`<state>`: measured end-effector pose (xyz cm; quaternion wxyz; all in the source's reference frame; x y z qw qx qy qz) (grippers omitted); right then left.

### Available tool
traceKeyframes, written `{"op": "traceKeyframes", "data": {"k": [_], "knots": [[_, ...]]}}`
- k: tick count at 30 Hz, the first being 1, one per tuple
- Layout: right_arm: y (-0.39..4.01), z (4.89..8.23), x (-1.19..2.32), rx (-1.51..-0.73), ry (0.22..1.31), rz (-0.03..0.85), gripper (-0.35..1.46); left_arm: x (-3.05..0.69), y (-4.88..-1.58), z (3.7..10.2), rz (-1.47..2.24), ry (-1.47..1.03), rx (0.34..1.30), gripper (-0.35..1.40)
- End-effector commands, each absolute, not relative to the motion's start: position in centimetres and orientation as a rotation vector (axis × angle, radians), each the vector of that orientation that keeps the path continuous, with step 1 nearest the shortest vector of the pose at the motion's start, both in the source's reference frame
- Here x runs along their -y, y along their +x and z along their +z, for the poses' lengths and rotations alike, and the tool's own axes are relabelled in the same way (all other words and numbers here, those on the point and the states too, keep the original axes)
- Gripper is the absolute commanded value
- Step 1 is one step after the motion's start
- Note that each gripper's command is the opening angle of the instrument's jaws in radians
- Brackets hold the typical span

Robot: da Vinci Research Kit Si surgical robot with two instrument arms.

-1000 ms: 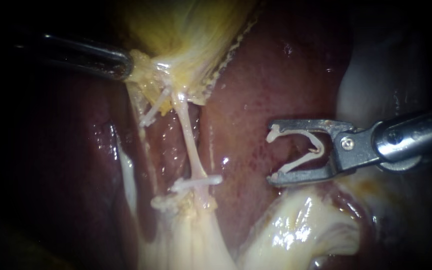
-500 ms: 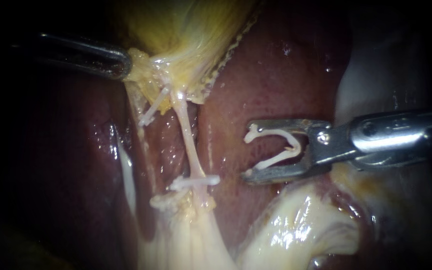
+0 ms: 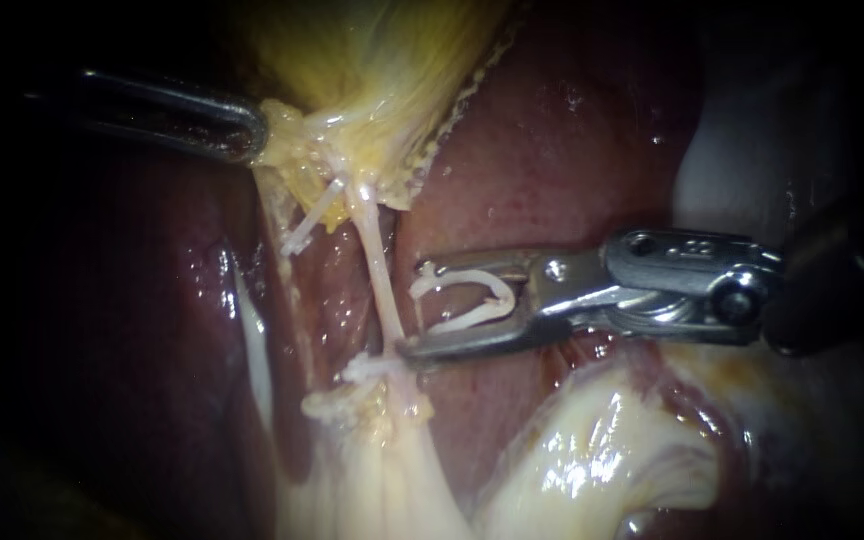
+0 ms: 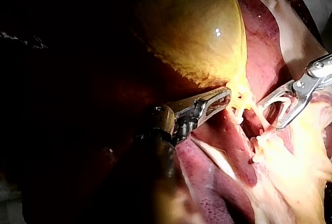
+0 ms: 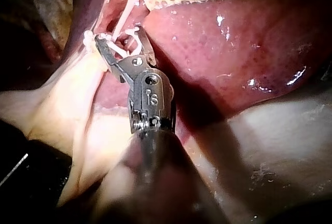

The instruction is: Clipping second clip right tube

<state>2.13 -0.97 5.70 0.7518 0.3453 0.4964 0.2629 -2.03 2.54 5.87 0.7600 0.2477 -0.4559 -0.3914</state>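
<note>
The right tube (image 3: 377, 270) is seen as a thin pale strand stretched between the yellowish neck of the gallbladder (image 3: 382, 60) and the fatty tissue below, with the liver (image 3: 552, 150) lying behind it. A seated clip (image 3: 367, 368) already crosses its lower end. The tube is kept taut by the left instrument (image 3: 252, 135), whose jaws are pressed together on gallbladder tissue at the neck. The right instrument (image 3: 412, 309) is brought in from the side with its jaws spread wide. An open clip (image 3: 497, 292) is carried between them, its legs lying against both jaws. The jaw tips are placed at the tube, the lower one just above the seated clip. Whether the tube is fully inside the mouth cannot be told for certain. The tube is judged to be soft, wet and slippery, and thin enough to be torn or kinked if it is dragged sideways. Hold is best taken on the bare span above the seated clip, square across the tube. The whole width should be enclosed between the clip's legs before anything is squeezed.
</note>
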Motion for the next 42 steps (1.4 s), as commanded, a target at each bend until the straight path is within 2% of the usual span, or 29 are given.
{"op": "traceKeyframes", "data": {"k": [1,7,16,25,31,36,42], "knots": [[2.16,5.73,0.99,-1.092,0.769,0.592,0.48,-2.54,-2.03,5.88,-0.852,0.539,0.992,-0.35],[2.28,5.82,1.08,-1.141,0.834,0.624,0.48,-2.53,-2.05,5.89,-0.851,0.541,0.992,-0.35],[2.31,5.53,1.07,-1.227,0.947,0.633,0.48,-2.53,-2.06,5.9,-0.851,0.54,0.992,-0.35],[2.32,5.46,1.09,-1.23,1.007,0.605,0.41,-2.52,-2.06,5.9,-0.85,0.542,0.993,-0.35],[2.3,5.48,1.07,-1.224,1.036,0.58,0.21,-2.52,-2.07,5.91,-0.849,0.544,0.993,-0.35],[2.28,5.49,1.07,-1.221,1.041,0.582,-0.12,-2.52,-2.08,5.91,-0.849,0.544,0.993,-0.35],[2.27,5.52,1.07,-1.212,1.053,0.594,-0.35,-2.51,-2.08,5.91,-0.847,0.546,0.993,-0.35]]}}
